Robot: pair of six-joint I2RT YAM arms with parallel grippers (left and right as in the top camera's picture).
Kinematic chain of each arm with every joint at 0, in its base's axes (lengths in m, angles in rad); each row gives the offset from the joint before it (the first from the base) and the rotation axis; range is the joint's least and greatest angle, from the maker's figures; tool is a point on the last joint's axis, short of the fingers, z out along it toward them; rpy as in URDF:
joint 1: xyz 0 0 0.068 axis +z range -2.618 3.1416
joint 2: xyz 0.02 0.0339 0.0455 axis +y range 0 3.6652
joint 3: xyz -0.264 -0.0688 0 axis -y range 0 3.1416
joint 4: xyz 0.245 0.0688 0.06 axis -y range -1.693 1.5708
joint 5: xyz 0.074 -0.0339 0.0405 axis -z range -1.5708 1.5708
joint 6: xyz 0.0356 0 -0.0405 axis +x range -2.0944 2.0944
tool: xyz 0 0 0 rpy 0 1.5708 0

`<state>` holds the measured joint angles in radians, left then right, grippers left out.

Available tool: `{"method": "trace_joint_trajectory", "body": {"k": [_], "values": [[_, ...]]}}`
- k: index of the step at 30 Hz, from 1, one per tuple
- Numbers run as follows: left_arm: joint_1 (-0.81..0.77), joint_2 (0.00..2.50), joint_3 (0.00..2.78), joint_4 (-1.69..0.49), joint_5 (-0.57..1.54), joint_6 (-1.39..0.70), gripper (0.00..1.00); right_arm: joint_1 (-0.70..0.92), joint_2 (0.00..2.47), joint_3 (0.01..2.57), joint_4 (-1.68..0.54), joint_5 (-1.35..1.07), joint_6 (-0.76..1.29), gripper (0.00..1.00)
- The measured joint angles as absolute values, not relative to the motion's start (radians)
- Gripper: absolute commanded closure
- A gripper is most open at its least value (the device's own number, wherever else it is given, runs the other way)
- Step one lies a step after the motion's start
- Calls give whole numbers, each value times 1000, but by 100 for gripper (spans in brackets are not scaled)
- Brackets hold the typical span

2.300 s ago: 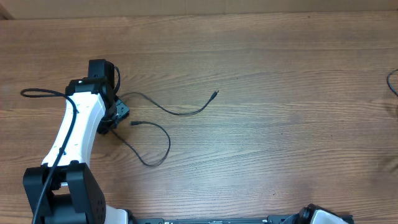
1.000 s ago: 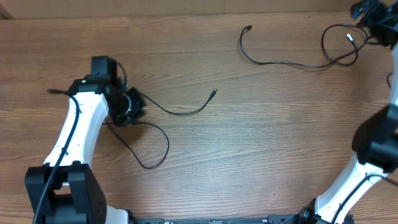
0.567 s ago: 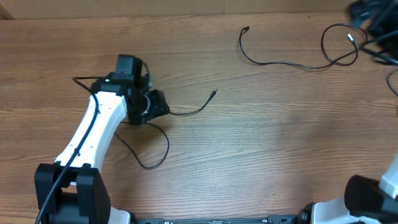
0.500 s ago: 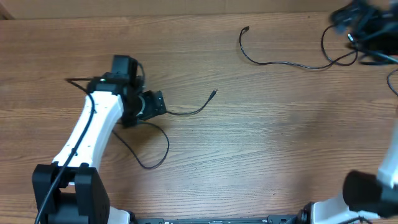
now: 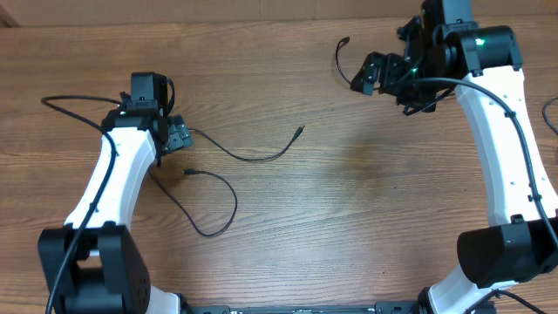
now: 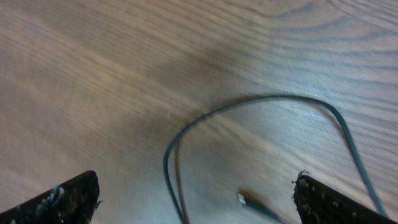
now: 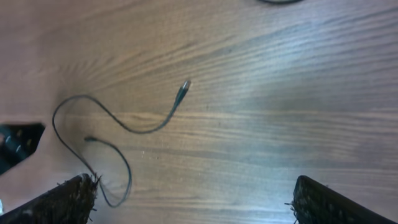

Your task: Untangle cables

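Since a moment ago, the right arm (image 5: 506, 148) has swung in from the far top corner of the brown wooden surface (image 5: 349, 227). The left arm (image 5: 109, 187) has moved a little. The left pincer (image 6: 196, 198) was half open before, and now its two black fingers stand wide apart, just above the wood.

Both arms are white with black joints. The right pincer (image 7: 193, 199) hangs well apart from the left pincer, far off to its right and a bit higher up in the overhead view. It is wide open too.

Two thin black cables lie flat on the surface.
- One half of the left cable (image 5: 253, 160) starts just beside the left pincer. It runs off to the right in a soft bend, and its little plug ends well apart from the pincer.
- The other half of the left cable (image 5: 236, 199) lies just below the left pincer in the overhead view. Its small plug is near the pincer, and the cord curls away in a round loop and comes back.
- The top cable (image 5: 337, 57) is far from the left pincer, over by the right pincer. One end peeks out, and the right arm hides the rest.
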<state>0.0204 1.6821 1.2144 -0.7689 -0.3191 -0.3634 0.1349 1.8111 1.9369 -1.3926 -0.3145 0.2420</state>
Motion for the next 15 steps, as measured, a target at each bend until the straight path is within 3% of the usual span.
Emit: {"method": "trace_joint_trajectory", "body": {"k": [2,4,6,8,9,15], "values": [[21,1730,1208,-719,-333,-316,0,140,1811,1937,-1414,-315,240,0],[22,1785,1204,-688,-340,-265,7,140,1811,1937,-1433,-314,239,0],[26,1844,1201,-678,-343,-211,26,140,1811,1937,-1444,-314,239,0],[31,1907,1196,-675,-340,-172,83,139,1811,1937,-1448,-315,238,0],[34,1928,1201,-670,-332,-156,96,139,1811,1937,-1449,-314,239,0],[35,1951,1217,-708,-253,-123,95,139,1811,1937,-1454,-314,239,0]]}}
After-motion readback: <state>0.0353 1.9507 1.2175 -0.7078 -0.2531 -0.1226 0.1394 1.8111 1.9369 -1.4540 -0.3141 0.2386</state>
